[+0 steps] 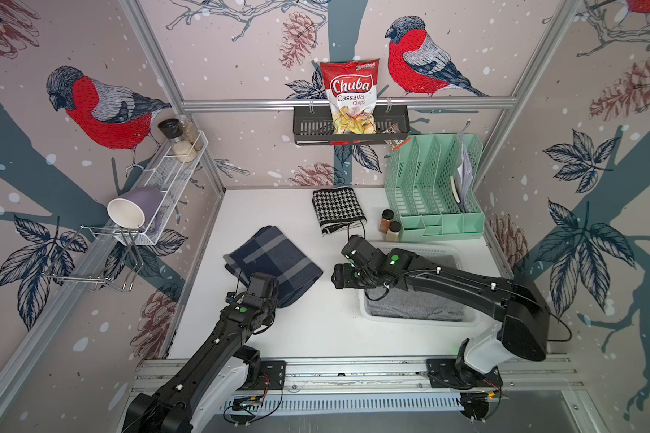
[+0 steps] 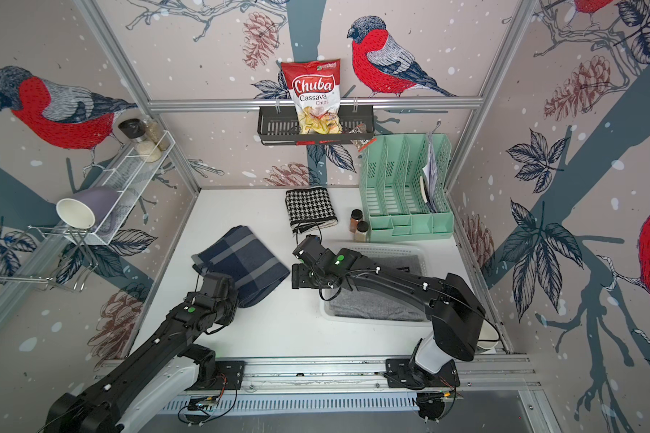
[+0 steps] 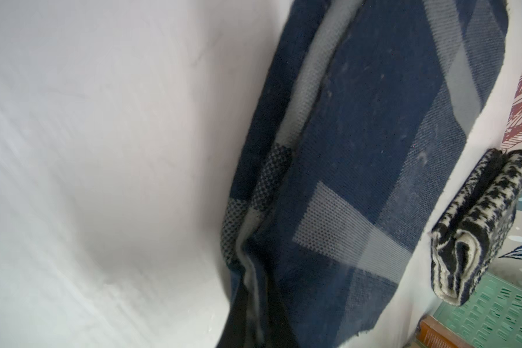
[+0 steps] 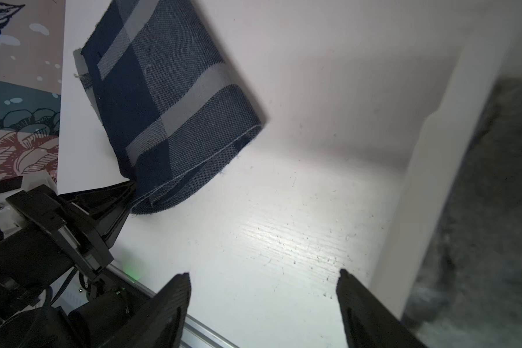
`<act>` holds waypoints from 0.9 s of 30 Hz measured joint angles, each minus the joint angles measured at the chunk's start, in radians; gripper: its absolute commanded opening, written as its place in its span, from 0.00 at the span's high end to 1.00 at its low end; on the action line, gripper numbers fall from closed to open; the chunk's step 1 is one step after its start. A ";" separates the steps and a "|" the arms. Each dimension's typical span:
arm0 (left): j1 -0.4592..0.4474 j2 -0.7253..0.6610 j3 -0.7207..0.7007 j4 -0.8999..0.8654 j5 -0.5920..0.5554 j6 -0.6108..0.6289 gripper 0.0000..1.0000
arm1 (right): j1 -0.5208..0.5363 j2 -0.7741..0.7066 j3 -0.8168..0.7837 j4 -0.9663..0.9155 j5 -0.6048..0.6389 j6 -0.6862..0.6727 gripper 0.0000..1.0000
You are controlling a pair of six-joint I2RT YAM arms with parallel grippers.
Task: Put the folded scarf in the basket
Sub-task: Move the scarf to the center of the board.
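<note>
Navy plaid scarf [image 1: 274, 262] lies folded on the table [image 1: 316, 337], apart from the basket [image 1: 421, 321], its near corner pinched by the left gripper [image 4: 130, 185] while the right gripper [image 4: 265, 272] hangs with jaws spread; lifted by one corner, it may unfold.

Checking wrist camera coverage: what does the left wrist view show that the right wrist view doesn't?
Left wrist only: the houndstooth scarf and mint organiser. Right wrist only: the open right end effector, the basket holding grey cloth. Both: the navy plaid scarf on the white table, the left end effector shut on a corner of it.
</note>
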 measured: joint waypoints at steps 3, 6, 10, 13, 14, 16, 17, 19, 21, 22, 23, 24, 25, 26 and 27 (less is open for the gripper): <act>-0.069 -0.002 -0.004 -0.012 -0.016 -0.051 1.00 | 0.012 0.049 0.016 0.027 -0.035 0.036 0.19; -0.128 0.002 -0.004 -0.017 -0.023 -0.082 0.99 | 0.023 0.102 0.040 0.042 -0.065 0.076 0.20; -0.161 -0.008 0.030 -0.058 -0.039 -0.098 0.72 | 0.032 0.178 0.077 0.073 -0.109 0.108 0.22; -0.174 -0.031 0.092 -0.115 -0.063 -0.099 0.55 | 0.033 0.225 0.088 0.094 -0.142 0.136 0.24; -0.179 -0.043 0.111 -0.133 -0.072 -0.099 0.50 | 0.033 0.237 0.091 0.101 -0.154 0.153 0.24; -0.187 -0.063 0.142 -0.165 -0.087 -0.099 0.44 | 0.032 0.259 0.097 0.124 -0.175 0.167 0.25; -0.190 -0.071 0.155 -0.180 -0.090 -0.099 0.43 | 0.032 0.272 0.101 0.135 -0.187 0.183 0.25; -0.196 -0.079 0.172 -0.206 -0.091 -0.100 0.43 | 0.032 0.296 0.107 0.159 -0.209 0.201 0.25; -0.198 -0.083 0.188 -0.234 -0.093 -0.100 0.43 | 0.032 0.319 0.109 0.179 -0.229 0.216 0.24; -0.198 -0.086 0.201 -0.250 -0.098 -0.100 0.43 | 0.032 0.333 0.111 0.192 -0.238 0.235 0.23; -0.199 -0.088 0.220 -0.266 -0.109 -0.096 0.43 | 0.032 0.344 0.111 0.202 -0.248 0.238 0.23; -0.200 -0.088 0.240 -0.279 -0.121 -0.091 0.43 | 0.032 0.354 0.111 0.211 -0.256 0.252 0.23; -0.200 -0.086 0.264 -0.292 -0.138 -0.077 0.43 | 0.032 0.365 0.111 0.221 -0.262 0.262 0.23; -0.200 -0.077 0.294 -0.304 -0.155 -0.064 0.43 | 0.031 0.377 0.111 0.230 -0.271 0.270 0.23; -0.200 -0.069 0.317 -0.310 -0.171 -0.047 0.43 | 0.030 0.386 0.111 0.240 -0.278 0.286 0.23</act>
